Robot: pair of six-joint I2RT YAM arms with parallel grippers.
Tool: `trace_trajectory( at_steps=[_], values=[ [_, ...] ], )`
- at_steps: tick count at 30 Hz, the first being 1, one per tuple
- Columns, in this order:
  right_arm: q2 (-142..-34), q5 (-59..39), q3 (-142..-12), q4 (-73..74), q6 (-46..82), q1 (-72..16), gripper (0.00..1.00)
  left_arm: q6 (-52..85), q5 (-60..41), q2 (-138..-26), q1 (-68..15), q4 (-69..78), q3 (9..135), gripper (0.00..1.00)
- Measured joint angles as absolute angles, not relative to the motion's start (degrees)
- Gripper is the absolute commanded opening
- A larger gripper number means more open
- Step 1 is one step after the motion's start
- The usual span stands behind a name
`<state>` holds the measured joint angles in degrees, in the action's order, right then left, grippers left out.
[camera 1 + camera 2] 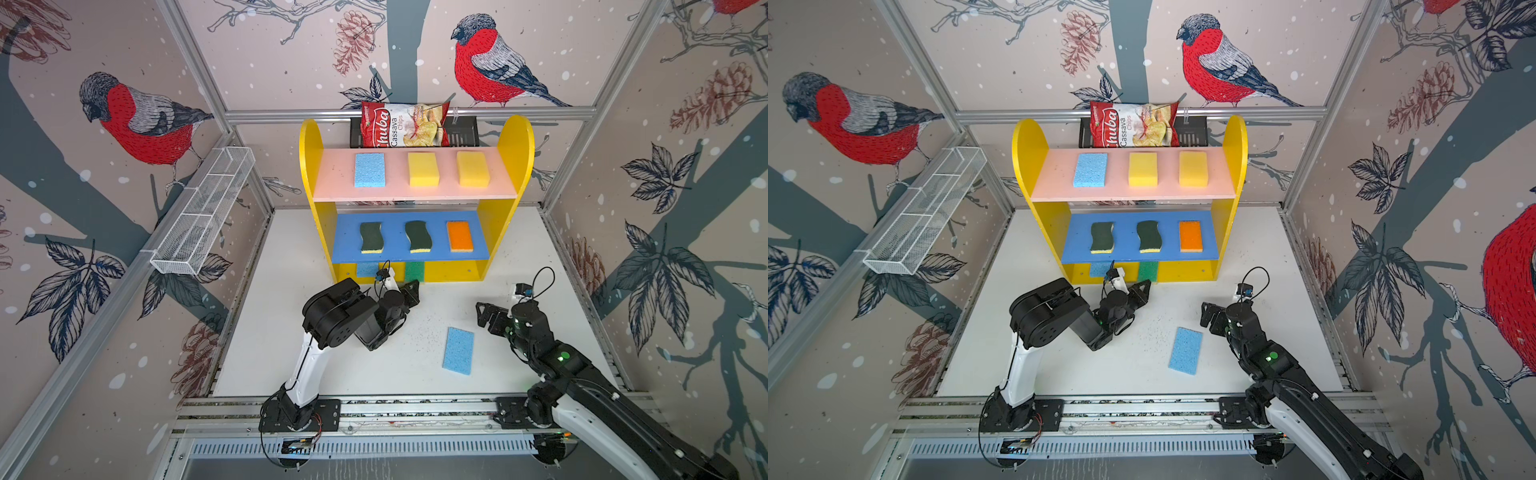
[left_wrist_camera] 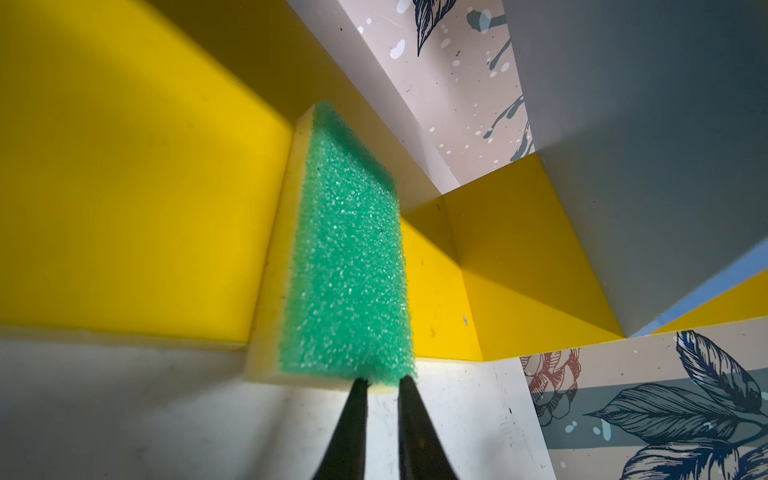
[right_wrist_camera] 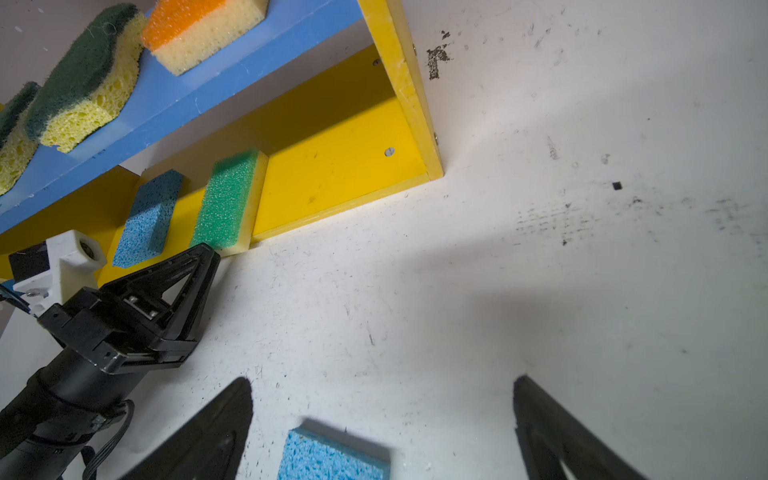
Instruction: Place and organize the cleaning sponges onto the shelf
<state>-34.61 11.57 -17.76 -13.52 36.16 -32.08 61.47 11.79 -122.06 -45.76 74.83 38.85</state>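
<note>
The yellow shelf (image 1: 515,141) holds a light blue sponge (image 1: 370,169) and two yellow sponges (image 1: 423,168) on its pink board. Two dark-green wavy sponges (image 1: 371,237) and an orange one (image 1: 459,235) lie on the blue board. On the yellow base lie another light blue sponge (image 3: 149,216) and the bright green sponge (image 2: 349,257). My left gripper (image 2: 383,379) is nearly shut and empty, its tips against the green sponge's near edge. A third light blue sponge (image 1: 458,350) lies loose on the table. Just beside it my right gripper (image 3: 382,380) stands open and empty.
A red-and-white chips bag (image 1: 405,124) sits in a black rack (image 1: 461,131) behind the shelf. A white wire basket (image 1: 203,216) hangs on the left wall. Metal rails (image 1: 415,409) carrying both arm bases run along the table's front edge.
</note>
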Motion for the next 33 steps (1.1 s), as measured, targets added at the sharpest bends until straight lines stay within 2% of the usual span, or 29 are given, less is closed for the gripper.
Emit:
trace_trajectory(
  at_steps=[33],
  values=[
    [-36.03,11.55,-17.72,-13.37,36.14,-31.90,0.98,61.49,10.76,-124.68,-44.75,73.34,43.59,0.17]
  ],
)
